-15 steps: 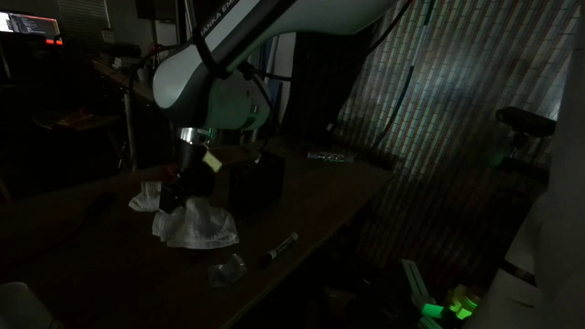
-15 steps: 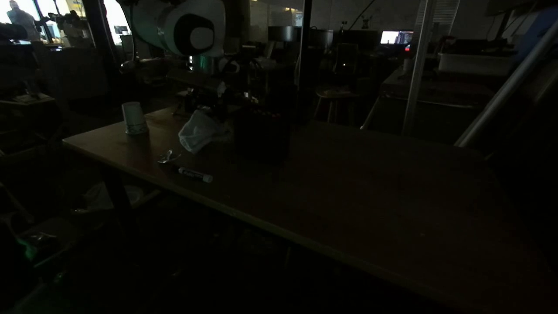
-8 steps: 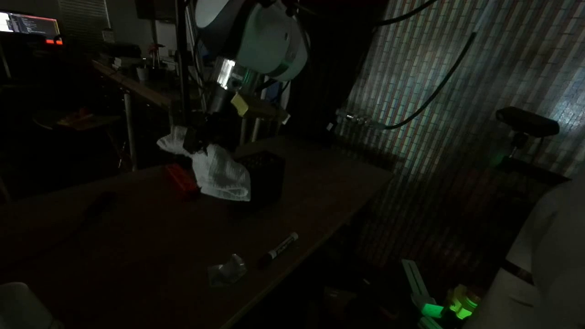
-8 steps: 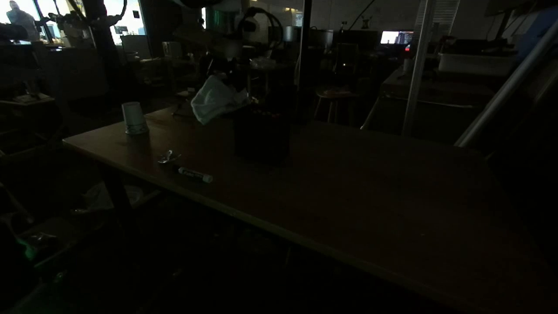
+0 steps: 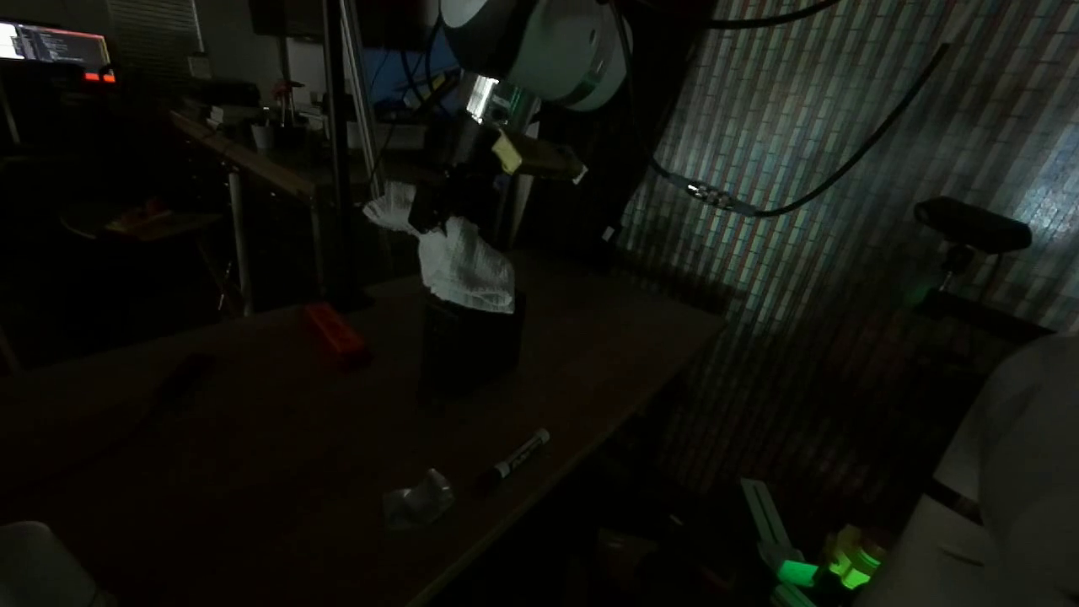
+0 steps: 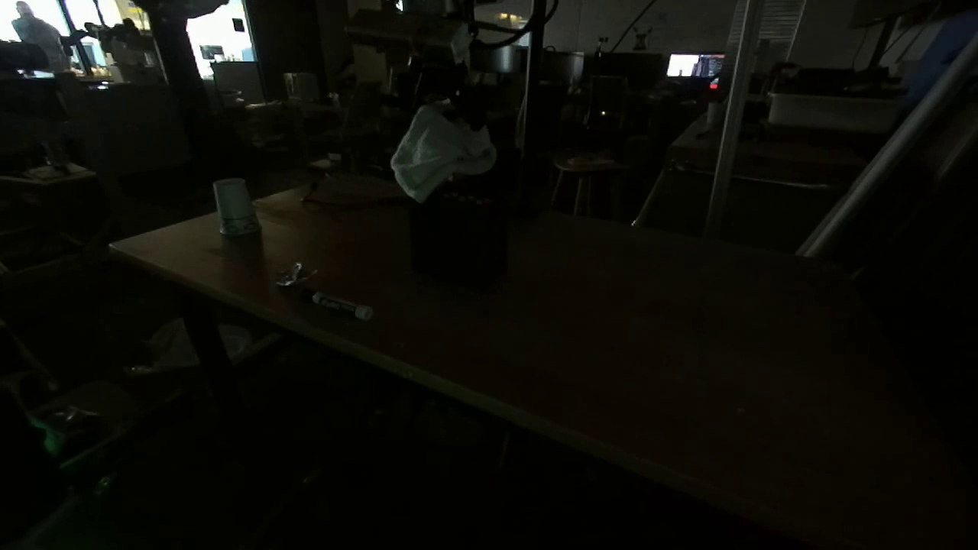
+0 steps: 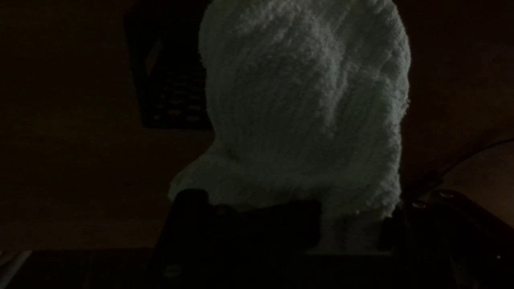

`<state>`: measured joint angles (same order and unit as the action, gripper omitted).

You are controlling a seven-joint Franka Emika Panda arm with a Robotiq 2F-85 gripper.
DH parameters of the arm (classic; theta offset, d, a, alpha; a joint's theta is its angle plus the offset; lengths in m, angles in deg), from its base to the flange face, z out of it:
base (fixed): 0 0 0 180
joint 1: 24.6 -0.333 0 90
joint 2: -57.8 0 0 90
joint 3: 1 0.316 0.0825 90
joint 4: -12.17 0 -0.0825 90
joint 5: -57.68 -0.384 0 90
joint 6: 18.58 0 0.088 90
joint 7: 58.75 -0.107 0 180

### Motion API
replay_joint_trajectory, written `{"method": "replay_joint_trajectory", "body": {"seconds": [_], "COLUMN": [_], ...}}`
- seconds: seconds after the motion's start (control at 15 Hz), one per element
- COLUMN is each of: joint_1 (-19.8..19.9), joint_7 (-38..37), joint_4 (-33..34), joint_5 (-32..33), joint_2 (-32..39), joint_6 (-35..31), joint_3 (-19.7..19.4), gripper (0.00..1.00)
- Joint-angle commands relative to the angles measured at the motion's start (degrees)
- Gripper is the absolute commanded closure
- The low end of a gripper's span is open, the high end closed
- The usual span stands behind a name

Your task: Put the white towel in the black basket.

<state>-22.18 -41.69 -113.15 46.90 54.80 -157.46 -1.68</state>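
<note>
White towel (image 5: pixel 464 261) hangs in midair above the tabletop (image 6: pixel 649 328) in dim light, caught in the robot's gripper (image 7: pixel 351 230), whose jaws are clamped on a bunched fold of the cloth. The robot's pale arm (image 5: pixel 560 55) shows above the gripper in an exterior view. Below the towel stands the black basket (image 6: pixel 458 244), set in from both long edges of the tabletop. The towel's lower hem comes down to the rim line in both exterior views; whether cloth touches the basket is unclear in the dark. In the wrist view the towel hides part of the basket, and a section pierced with holes shows beside it. Toward the front edge, in an exterior view, lies a marker (image 6: pixel 342 306), its dark end beside a crumpled clear wrapper (image 6: pixel 294 275). A pale cup (image 6: pixel 235 206) stands close to the short edge at left, between its two corners. In an exterior view, a red block (image 5: pixel 335 329) rests near the back edge, and a dark object (image 5: pixel 187 373) lies farther left, in from that edge.
</note>
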Motion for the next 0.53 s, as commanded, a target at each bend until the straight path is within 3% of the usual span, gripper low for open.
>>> {"method": "replay_joint_trajectory", "body": {"seconds": [0.0,0.2,0.47], "joint_1": [-0.08,0.04,-0.05], "joint_7": [0.08,-0.4,-1.04], "joint_4": [-0.77,-0.87,-0.71], "joint_5": [8.26,13.88,16.76], "joint_2": [0.63,2.44,5.53], "joint_6": [-2.16,-1.94,-0.87], "joint_3": [-0.73,-1.04,-1.1], "gripper": [1.0,1.0,1.0]}}
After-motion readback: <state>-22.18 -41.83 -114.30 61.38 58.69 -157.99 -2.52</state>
